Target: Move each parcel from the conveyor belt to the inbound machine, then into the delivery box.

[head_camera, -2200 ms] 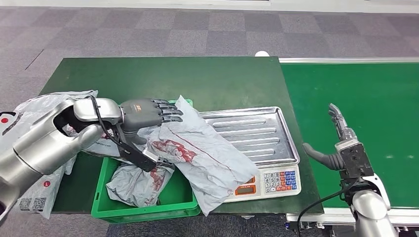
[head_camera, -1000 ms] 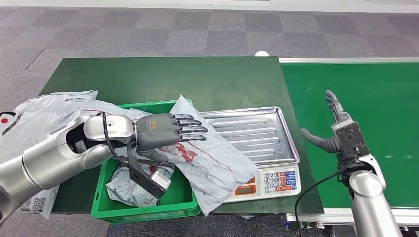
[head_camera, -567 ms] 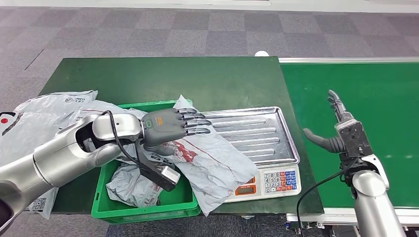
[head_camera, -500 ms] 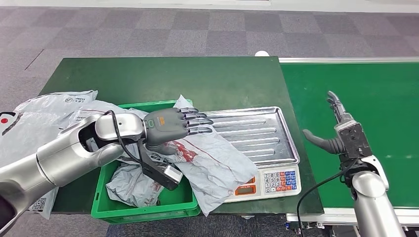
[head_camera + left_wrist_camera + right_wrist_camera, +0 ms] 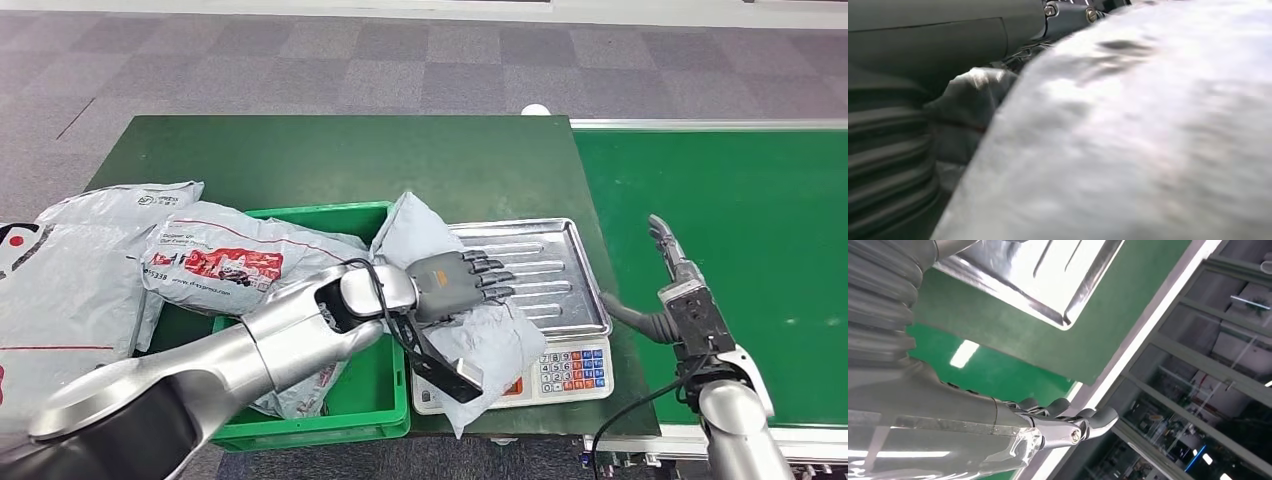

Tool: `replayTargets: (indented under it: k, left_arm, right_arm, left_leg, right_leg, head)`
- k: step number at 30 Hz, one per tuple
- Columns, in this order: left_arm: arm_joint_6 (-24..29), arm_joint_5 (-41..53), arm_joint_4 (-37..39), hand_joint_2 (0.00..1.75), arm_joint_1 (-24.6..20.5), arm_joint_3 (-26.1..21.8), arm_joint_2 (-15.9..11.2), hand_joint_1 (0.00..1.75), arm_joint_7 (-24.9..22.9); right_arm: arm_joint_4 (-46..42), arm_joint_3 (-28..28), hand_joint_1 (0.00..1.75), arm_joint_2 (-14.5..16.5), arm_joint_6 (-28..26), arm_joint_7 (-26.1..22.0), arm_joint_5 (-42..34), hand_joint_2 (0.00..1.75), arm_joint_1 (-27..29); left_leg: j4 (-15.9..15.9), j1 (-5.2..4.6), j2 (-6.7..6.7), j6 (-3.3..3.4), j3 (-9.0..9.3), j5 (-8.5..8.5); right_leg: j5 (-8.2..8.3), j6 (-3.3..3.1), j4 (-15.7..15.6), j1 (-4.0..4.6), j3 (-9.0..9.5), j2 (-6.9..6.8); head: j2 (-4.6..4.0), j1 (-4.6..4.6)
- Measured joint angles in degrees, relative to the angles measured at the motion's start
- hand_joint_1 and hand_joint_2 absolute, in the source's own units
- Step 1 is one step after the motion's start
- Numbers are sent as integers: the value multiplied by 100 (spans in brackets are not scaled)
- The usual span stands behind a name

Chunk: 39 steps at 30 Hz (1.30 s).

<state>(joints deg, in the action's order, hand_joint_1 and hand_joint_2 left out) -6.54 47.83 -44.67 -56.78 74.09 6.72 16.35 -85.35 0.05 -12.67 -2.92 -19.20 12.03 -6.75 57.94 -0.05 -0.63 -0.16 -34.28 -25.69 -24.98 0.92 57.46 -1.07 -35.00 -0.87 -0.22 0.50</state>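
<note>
Since approx 2 s back the left hand (image 5: pixel 455 287) had swung from over the green box (image 5: pixel 375 395) across to the scale (image 5: pixel 575 300), and the grey parcel (image 5: pixel 470 335) had bunched up under it; a second red-printed parcel (image 5: pixel 230 262) now lay exposed across the box's far-left rim.

Grey parcel lay half on the scale's steel tray, half over its display, one corner hanging off the front edge.

To do this step well, my read: get the bag fully onto the tray, clear of the display, w/ its weight settled, then lift off so nothing presses on the pan.

Left hand lay palm down on the parcel, fingers (image 5: pixel 490 280) stretched flat toward the tray; gripping vs just pressing, couldn't tell. Forearm crossed the box diagonally.

Right hand (image 5: pixel 665 290) hovered over the belt (image 5: pixel 760 250), fingers apart, thumb out, holding nothing.
</note>
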Motion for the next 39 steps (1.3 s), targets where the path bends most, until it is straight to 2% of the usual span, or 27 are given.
replayTargets:
  k: [6, 7, 10, 11, 17, 27, 39]
  left_arm:
    - [-185, 179, 657, 175, -38, 86, 481, 0, 217]
    - [-202, 203, 737, 175, -41, 102, 530, 10, 259]
    - [-269, 255, 932, 175, -57, 138, 642, 141, 393]
    - [-297, 257, 985, 175, -65, 144, 669, 175, 438]
    - [-420, 243, 1174, 175, -97, 148, 736, 175, 592]
    - [-355, 215, 1152, 175, -167, 138, 708, 175, 539]
    - [-351, 134, 711, 175, -248, -194, 230, 175, 428]
  right_arm:
    - [-109, 2, 0, 200, 47, 104, 253, 175, -118]
    - [-101, 2, 0, 242, 44, 116, 286, 175, -177]
    - [-64, 2, 0, 358, 34, 147, 358, 175, -329]
    - [-51, 2, 0, 391, 32, 154, 371, 175, -365]
    - [6, 2, 0, 516, 25, 171, 403, 175, -465]
    - [159, 2, 0, 574, 24, 171, 412, 175, -607]
    - [400, 2, 0, 573, 50, 77, 303, 175, -759]
  left_leg:
    - [-1, 1, 2, 3, 9, 0]
    - [-1, 1, 0, 4, 14, 0]
    - [-1, 1, -6, 6, 30, 2]
    - [-1, 1, -9, 7, 34, 2]
    - [0, 0, -22, 11, 40, 5]
    - [0, 1, -19, 10, 41, 5]
    - [-1, 2, -5, 6, 36, 8]
  right_leg:
    - [-3, 5, 0, 0, 14, -1]
    - [-4, 6, 0, 1, 20, -3]
    - [-6, 9, 0, 0, 40, -9]
    - [-6, 10, 0, 0, 46, -12]
    - [-7, 12, -1, -1, 57, -25]
    - [-6, 12, 1, 0, 55, -19]
    - [-3, 7, 4, 1, 39, 0]
  head:
    - [0, -2]
    - [0, -2]
    - [0, -2]
    - [0, -2]
    - [0, -2]
    - [0, -2]
    - [0, -2]
